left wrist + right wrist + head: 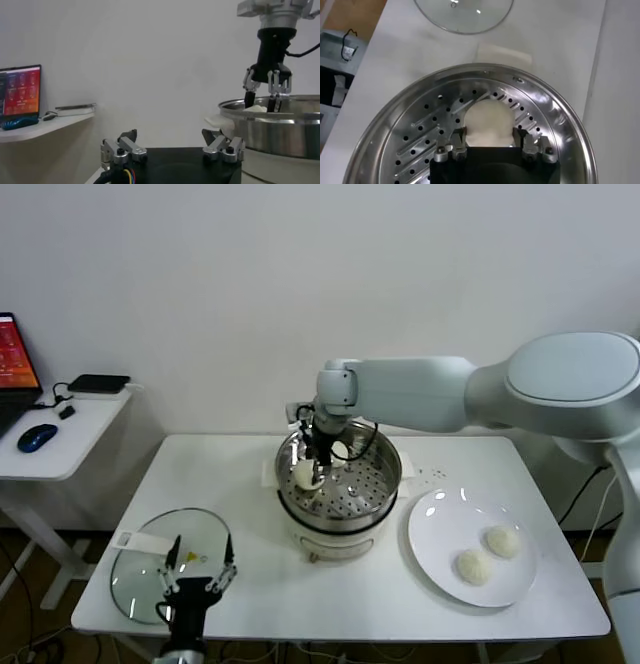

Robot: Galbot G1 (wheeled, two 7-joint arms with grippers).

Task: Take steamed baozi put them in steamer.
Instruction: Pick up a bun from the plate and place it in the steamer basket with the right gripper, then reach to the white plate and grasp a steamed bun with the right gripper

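Observation:
My right gripper [312, 474] reaches down into the steel steamer [385, 484] and is shut on a steamed baozi [303, 474]. In the right wrist view this off-white baozi [489, 120] sits between the fingers [459, 136], low over the perforated tray [420, 140]. I cannot tell whether it touches the tray. Two more baozi [472, 565] [502, 541] lie on the white plate [430, 524] to the right of the steamer. My left gripper [200, 569] hangs open and empty at the table's front left.
The round glass lid [150, 574] lies flat on the table under the left gripper. A small side desk [60, 439] with a laptop and a mouse stands to the left. The white wall is close behind the table.

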